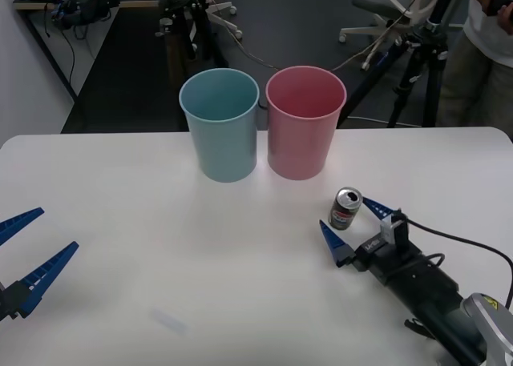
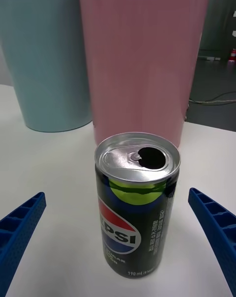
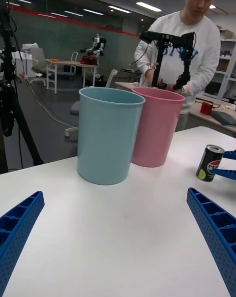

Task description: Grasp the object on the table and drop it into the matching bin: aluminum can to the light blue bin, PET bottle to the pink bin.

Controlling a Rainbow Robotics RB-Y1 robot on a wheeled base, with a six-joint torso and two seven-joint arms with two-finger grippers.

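Light blue bin (image 1: pixel 220 124) touching pink bin (image 1: pixel 304 122), inner walls visible. Aluminum can (image 1: pixel 346 208) upright near pink bin, between spread fingers of right gripper (image 1: pixel 353 227), untouched. Left gripper (image 1: pixel 30 252) open, far off.

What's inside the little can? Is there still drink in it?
The aluminum can is opened; its top shows a dark hole. Nothing shows inside, so any drink stays hidden. It stands between the open right gripper fingers.

Camera layout: one overhead front view, two low wrist views.
Front camera looks forward and down across the table (image 1: pixel 160 246); right wrist sits close behind the can (image 2: pixel 136 203); left wrist stands farther off. All share the light blue bin (image 1: pixel 220 124) and pink bin (image 1: pixel 304 122).
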